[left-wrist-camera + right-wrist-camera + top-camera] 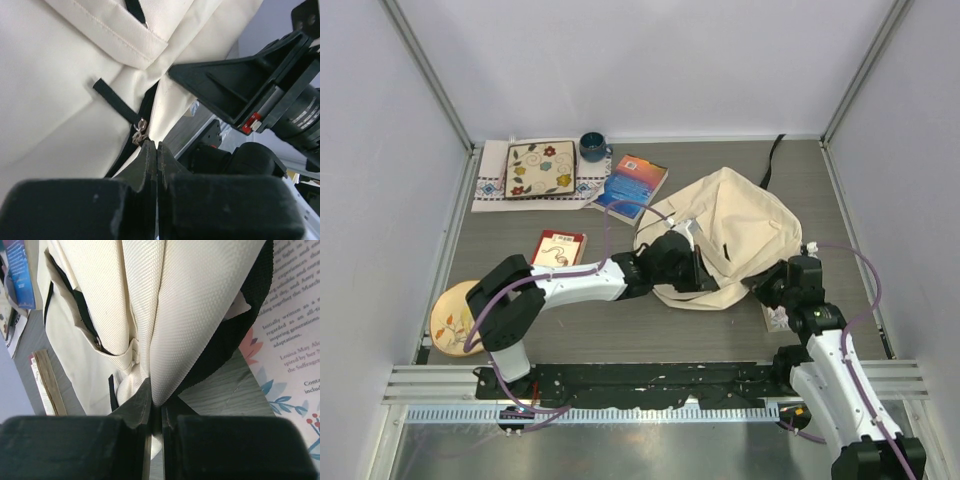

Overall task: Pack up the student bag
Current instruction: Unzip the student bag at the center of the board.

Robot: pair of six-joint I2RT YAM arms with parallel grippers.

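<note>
Now shut tight at the left gripper (pixel 154 146), with nothing surely caught between the tips. Just past those tips, up and a bit left: the little metal zipper pull (pixel 139 134), with its black tab (pixel 115 100) running farther up and left. All around, the cream student bag (pixel 750 225), lying on the right half of the table (pixel 620 330). At the bag's other side, pinched on a fold of its cloth: the right gripper (pixel 156 407). Nearer to the zipper: the left one, so probably best for the tug.

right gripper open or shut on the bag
Shut: the right gripper has a fold of the student bag pinched between its fingers.
</note>
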